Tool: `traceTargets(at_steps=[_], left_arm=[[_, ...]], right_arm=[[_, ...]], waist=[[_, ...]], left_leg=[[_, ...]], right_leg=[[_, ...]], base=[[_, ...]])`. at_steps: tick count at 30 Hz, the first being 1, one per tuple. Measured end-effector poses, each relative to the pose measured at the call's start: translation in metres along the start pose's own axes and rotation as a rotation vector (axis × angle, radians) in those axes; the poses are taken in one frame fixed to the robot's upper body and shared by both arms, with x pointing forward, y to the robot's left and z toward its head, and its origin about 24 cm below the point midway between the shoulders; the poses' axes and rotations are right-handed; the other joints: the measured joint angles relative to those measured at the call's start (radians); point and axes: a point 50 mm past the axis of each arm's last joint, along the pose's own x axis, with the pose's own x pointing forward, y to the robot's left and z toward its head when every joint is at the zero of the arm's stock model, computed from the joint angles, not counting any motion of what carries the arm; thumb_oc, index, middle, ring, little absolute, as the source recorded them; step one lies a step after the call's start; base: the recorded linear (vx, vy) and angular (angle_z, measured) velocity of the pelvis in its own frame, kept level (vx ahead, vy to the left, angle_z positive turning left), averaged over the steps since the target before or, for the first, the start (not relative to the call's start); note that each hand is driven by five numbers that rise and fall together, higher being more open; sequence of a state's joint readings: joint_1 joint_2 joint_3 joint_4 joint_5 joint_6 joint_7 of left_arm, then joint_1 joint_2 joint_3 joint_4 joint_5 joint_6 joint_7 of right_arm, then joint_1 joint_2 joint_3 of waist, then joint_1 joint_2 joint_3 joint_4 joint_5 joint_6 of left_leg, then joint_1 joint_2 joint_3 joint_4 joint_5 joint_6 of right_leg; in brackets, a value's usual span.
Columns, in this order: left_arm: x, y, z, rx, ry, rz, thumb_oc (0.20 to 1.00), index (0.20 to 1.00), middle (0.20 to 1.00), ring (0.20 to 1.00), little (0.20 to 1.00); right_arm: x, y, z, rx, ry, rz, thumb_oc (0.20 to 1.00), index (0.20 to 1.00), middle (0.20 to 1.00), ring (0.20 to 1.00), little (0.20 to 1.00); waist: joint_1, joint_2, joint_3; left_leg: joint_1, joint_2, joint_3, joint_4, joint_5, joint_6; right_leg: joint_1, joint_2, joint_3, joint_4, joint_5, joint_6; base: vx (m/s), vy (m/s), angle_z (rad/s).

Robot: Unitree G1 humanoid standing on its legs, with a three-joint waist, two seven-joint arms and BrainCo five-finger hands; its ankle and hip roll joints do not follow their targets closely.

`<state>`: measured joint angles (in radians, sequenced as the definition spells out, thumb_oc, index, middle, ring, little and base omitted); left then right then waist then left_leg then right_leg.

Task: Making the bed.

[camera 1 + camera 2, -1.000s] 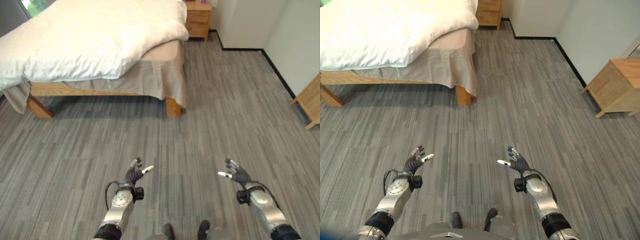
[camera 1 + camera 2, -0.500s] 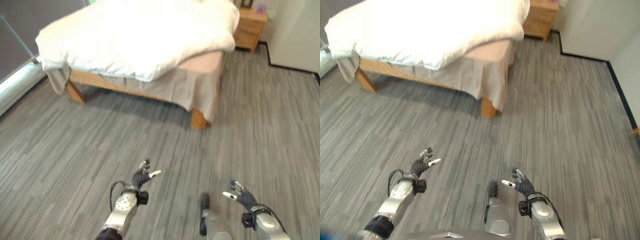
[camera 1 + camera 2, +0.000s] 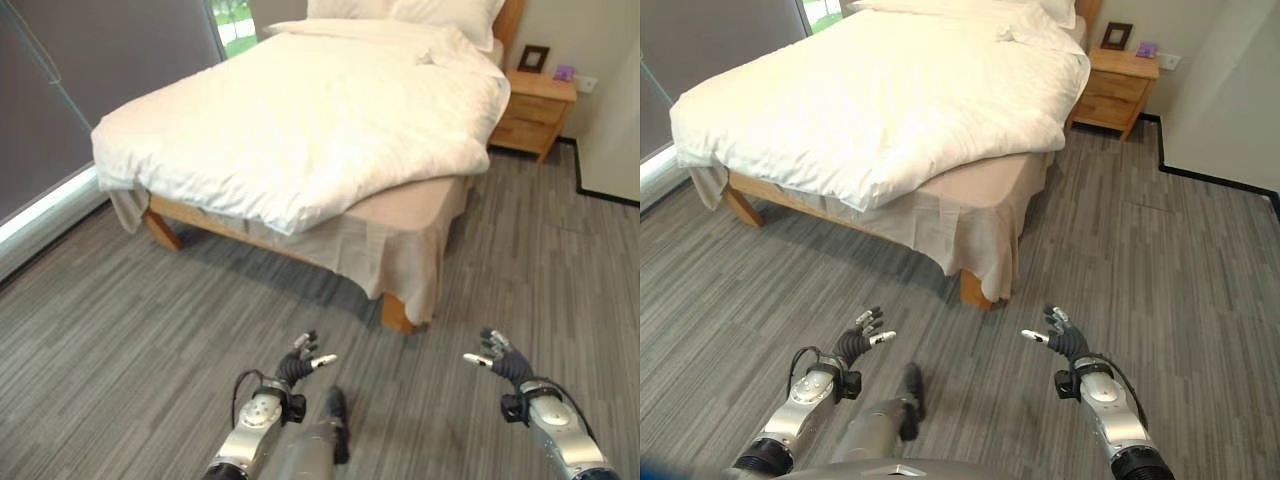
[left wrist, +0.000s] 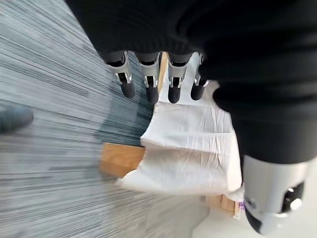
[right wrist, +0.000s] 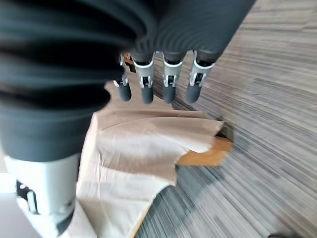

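A wooden bed stands ahead, covered by a white duvet that lies askew. The duvet's near corner hangs over the foot end and leaves the beige sheet bare at the right corner. Pillows lie at the head. My left hand is low over the floor, well short of the bed, open and holding nothing. My right hand is level with it to the right, also open and empty. The right wrist view looks past the fingers at the draped beige sheet and a bed leg.
A wooden nightstand with a small frame stands right of the bed's head by the wall. A grey curtain and window run along the left. Grey plank floor lies between me and the bed.
The camera has swung up and towards the bed, so the whole bed and nightstand now show. Both hands stay open and low in front of me.
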<state>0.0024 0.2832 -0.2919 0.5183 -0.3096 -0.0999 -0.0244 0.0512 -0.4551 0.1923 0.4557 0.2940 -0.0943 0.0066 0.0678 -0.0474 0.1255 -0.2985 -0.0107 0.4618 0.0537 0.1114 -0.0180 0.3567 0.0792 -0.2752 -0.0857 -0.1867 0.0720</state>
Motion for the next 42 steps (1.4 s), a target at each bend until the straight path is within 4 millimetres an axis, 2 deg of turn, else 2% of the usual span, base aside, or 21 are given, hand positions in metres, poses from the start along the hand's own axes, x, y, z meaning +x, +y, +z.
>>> traceTargets(at_steps=[1, 3, 4, 5, 6, 7, 8, 10, 11, 12, 15, 16, 17, 19, 21, 22, 26, 27, 30, 34, 42], left_arm=[[-0.006, 0.009, -0.002, 0.001, 0.002, 0.024, 1.000, 1.000, 1.000, 1.000, 1.000], [-0.007, 0.016, 0.000, 0.024, 0.000, 0.029, 1.000, 1.000, 1.000, 1.000, 1.000], [-0.004, 0.016, 0.006, 0.030, -0.017, 0.020, 1.000, 1.000, 1.000, 1.000, 1.000], [-0.003, 0.014, 0.012, 0.043, -0.039, 0.004, 1.000, 1.000, 1.000, 1.000, 1.000], [0.005, 0.009, 0.027, 0.069, -0.086, -0.038, 1.000, 1.000, 1.000, 1.000, 1.000], [0.008, 0.008, 0.033, 0.068, -0.102, -0.051, 1.000, 1.000, 1.000, 1.000, 1.000], [0.010, 0.010, 0.046, 0.075, -0.145, -0.059, 1.000, 1.000, 1.000, 1.000, 1.000], [0.012, 0.011, 0.067, 0.094, -0.223, -0.084, 1.000, 1.000, 1.000, 1.000, 1.000], [0.013, 0.010, 0.073, 0.098, -0.240, -0.092, 1.000, 1.000, 1.000, 1.000, 1.000], [0.013, 0.009, 0.073, 0.102, -0.242, -0.106, 1.000, 1.000, 1.000, 1.000, 1.000], [0.010, 0.011, 0.065, 0.099, -0.216, -0.102, 1.000, 1.000, 1.000, 1.000, 1.000], [0.006, 0.010, 0.054, 0.103, -0.183, -0.112, 1.000, 1.000, 1.000, 1.000, 1.000], [0.002, 0.010, 0.047, 0.099, -0.167, -0.122, 1.000, 1.000, 1.000, 1.000, 1.000], [-0.008, 0.010, 0.027, 0.063, -0.115, -0.118, 1.000, 1.000, 1.000, 1.000, 1.000], [-0.013, 0.000, 0.015, 0.030, -0.083, -0.152, 1.000, 1.000, 1.000, 1.000, 1.000], [-0.013, -0.004, 0.013, 0.031, -0.078, -0.177, 1.000, 1.000, 1.000, 1.000, 1.000], [-0.018, -0.008, 0.004, -0.007, -0.051, -0.198, 1.000, 1.000, 1.000, 1.000, 1.000], [-0.021, -0.010, -0.001, 0.024, -0.023, -0.242, 1.000, 1.000, 1.000, 1.000, 1.000], [-0.023, -0.017, -0.006, 0.038, 0.010, -0.289, 1.000, 1.000, 1.000, 1.000, 1.000], [-0.022, -0.022, -0.007, 0.038, 0.014, -0.313, 1.000, 1.000, 1.000, 1.000, 1.000], [-0.022, -0.017, -0.003, -0.002, 0.010, -0.305, 1.000, 1.000, 1.000, 1.000, 1.000]], right_arm=[[0.003, 0.017, 0.002, 0.012, -0.003, 0.047, 1.000, 1.000, 1.000, 1.000, 1.000], [0.002, 0.041, 0.000, 0.015, -0.009, 0.131, 1.000, 1.000, 1.000, 1.000, 1.000], [0.002, 0.046, 0.002, 0.024, -0.020, 0.151, 1.000, 1.000, 1.000, 1.000, 1.000], [0.002, 0.050, 0.007, 0.039, -0.044, 0.159, 1.000, 1.000, 1.000, 1.000, 1.000], [0.003, 0.047, 0.011, 0.064, -0.067, 0.140, 1.000, 1.000, 1.000, 1.000, 1.000], [0.003, 0.045, 0.012, 0.066, -0.070, 0.133, 1.000, 1.000, 1.000, 1.000, 1.000], [0.003, 0.043, 0.012, 0.060, -0.066, 0.131, 1.000, 1.000, 1.000, 1.000, 1.000], [-0.002, 0.034, 0.010, 0.049, -0.063, 0.124, 1.000, 1.000, 1.000, 1.000, 1.000], [-0.005, 0.029, 0.007, 0.041, -0.056, 0.115, 1.000, 1.000, 1.000, 1.000, 1.000], [-0.012, 0.019, 0.001, 0.044, -0.042, 0.088, 1.000, 1.000, 1.000, 1.000, 1.000], [-0.015, -0.001, 0.002, 0.029, -0.045, 0.034, 1.000, 1.000, 1.000, 1.000, 1.000], [-0.016, -0.020, 0.012, 0.005, -0.079, -0.026, 1.000, 1.000, 1.000, 1.000, 1.000], [-0.015, -0.031, 0.024, -0.021, -0.116, -0.049, 1.000, 1.000, 1.000, 1.000, 1.000], [-0.009, -0.058, 0.073, -0.144, -0.267, -0.105, 1.000, 1.000, 1.000, 1.000, 1.000], [-0.013, -0.088, 0.115, -0.206, -0.391, -0.216, 1.000, 1.000, 1.000, 1.000, 1.000], [-0.016, -0.099, 0.124, -0.228, -0.417, -0.256, 1.000, 1.000, 1.000, 1.000, 1.000], [-0.023, -0.122, 0.182, -0.409, -0.530, -0.301, 1.000, 1.000, 1.000, 1.000, 1.000], [-0.025, -0.135, 0.214, -0.436, -0.602, -0.363, 1.000, 1.000, 1.000, 1.000, 1.000], [-0.009, -0.128, 0.257, -0.543, -0.649, -0.355, 1.000, 1.000, 1.000, 1.000, 1.000], [0.015, -0.119, 0.273, -0.664, -0.574, -0.325, 1.000, 1.000, 1.000, 1.000, 1.000], [0.038, -0.128, 0.301, -0.808, -0.402, -0.436, 1.000, 1.000, 1.000, 1.000, 1.000]], waist=[[0.003, -0.020, -0.014], [0.003, -0.069, -0.036], [-0.007, -0.066, -0.025], [-0.014, -0.078, -0.029], [-0.054, -0.059, -0.017], [-0.066, -0.048, -0.010], [-0.071, -0.033, -0.005], [-0.083, -0.009, 0.010], [-0.094, 0.006, 0.020], [-0.096, 0.026, 0.022], [-0.094, 0.013, 0.020], [-0.091, -0.004, -0.001], [-0.084, -0.023, -0.014], [-0.066, -0.032, -0.016], [-0.070, -0.043, -0.019], [-0.073, -0.017, -0.032], [-0.067, -0.036, -0.032], [-0.062, -0.045, -0.038], [-0.048, -0.061, -0.053], [-0.030, -0.066, -0.072], [0.009, -0.055, -0.079]], left_leg=[[0.061, 0.006, 0.009, -0.018, 0.010, 0.171], [0.137, -0.002, 0.027, -0.066, -0.013, 0.170], [0.175, -0.005, 0.022, -0.071, -0.031, 0.166], [0.211, -0.013, -0.002, -0.088, -0.036, 0.146], [0.292, -0.040, -0.057, -0.127, -0.056, 0.157], [0.313, -0.046, -0.065, -0.132, -0.067, 0.155], [0.341, -0.059, -0.075, -0.140, -0.078, 0.144], [0.395, -0.067, -0.157, -0.142, -0.101, 0.130], [0.413, -0.065, -0.183, -0.142, -0.110, 0.121], [0.436, -0.058, -0.235, -0.143, -0.129, 0.113], [0.466, -0.068, -0.284, -0.143, -0.150, 0.082], [0.480, -0.070, -0.311, -0.143, -0.158, 0.070], [0.486, -0.071, -0.315, -0.143, -0.169, 0.052], [0.480, -0.052, -0.292, -0.103, -0.191, 0.017], [0.443, -0.036, -0.278, -0.098, -0.202, 0.010], [0.437, -0.014, -0.278, -0.124, -0.194, 0.019], [0.443, 0.009, -0.291, -0.139, -0.181, -0.003], [0.443, 0.016, -0.297, -0.142, -0.173, -0.011], [0.438, 0.019, -0.305, -0.149, -0.162, -0.011], [0.423, 0.016, -0.308, -0.148, -0.156, -0.011], [0.352, 0.011, -0.315, -0.136, -0.141, -0.011]], right_leg=[[0.009, 0.008, 0.043, 0.084, -0.026, 0.023], [-0.109, -0.032, 0.043, 0.400, -0.011, 0.079], [-0.194, -0.063, 0.032, 0.615, 0.038, 0.135], [-0.312, -0.133, 0.033, 0.878, 0.087, 0.186], [-0.441, -0.205, 0.043, 1.015, 0.044, 0.147], [-0.490, -0.233, 0.044, 1.020, 0.032, 0.145], [-0.582, -0.294, 0.056, 0.967, 0.025, 0.138], [-0.618, -0.338, 0.069, 0.737, 0.042, 0.102], [-0.619, -0.336, 0.087, 0.669, 0.057, 0.108], [-0.591, -0.304, 0.166, 0.483, 0.094, 0.118], [-0.569, -0.287, 0.223, 0.292, 0.196, 0.115], [-0.466, -0.291, 0.225, 0.173, 0.303, 0.099], [-0.415, -0.292, 0.201, 0.106, 0.340, 0.115], [-0.362, -0.274, 0.193, 0.008, 0.341, 0.093], [-0.348, -0.255, 0.189, -0.012, 0.331, 0.076], [-0.355, -0.229, 0.180, -0.012, 0.328, 0.071], [-0.337, -0.215, 0.150, -0.014, 0.297, 0.059], [-0.337, -0.208, 0.148, -0.014, 0.296, 0.059], [-0.347, -0.205, 0.146, -0.018, 0.291, 0.063], [-0.358, -0.205, 0.142, -0.018, 0.300, 0.054], [-0.420, -0.212, 0.133, -0.014, 0.320, 0.046]], base=[[0.68, 0.201, -0.57], [0.43, 0.158, -0.45], [0.17, 0.065, -0.01], [0.31, 0.095, 0.49], [0.37, 0.072, 0.61], [0.42, 0.021, 0.85], [0.41, -0.030, 0.63], [0.41, -0.092, 1.11], [0.32, -0.111, 1.62], [0.27, -0.107, 1.31], [0.23, -0.087, 1.04], [0.18, -0.079, 0.85], [0.18, -0.097, 0.37], [0.12, -0.085, -0.22], [0.07, -0.042, 0.11], [0.10, -0.060, 0.14], [0.08, -0.058, 0.14], [0.07, -0.055, 0.14], [0.09, -0.054, 0.05], [0.02, -0.027, 0.03], [-0.06, -0.019, 0.04]])
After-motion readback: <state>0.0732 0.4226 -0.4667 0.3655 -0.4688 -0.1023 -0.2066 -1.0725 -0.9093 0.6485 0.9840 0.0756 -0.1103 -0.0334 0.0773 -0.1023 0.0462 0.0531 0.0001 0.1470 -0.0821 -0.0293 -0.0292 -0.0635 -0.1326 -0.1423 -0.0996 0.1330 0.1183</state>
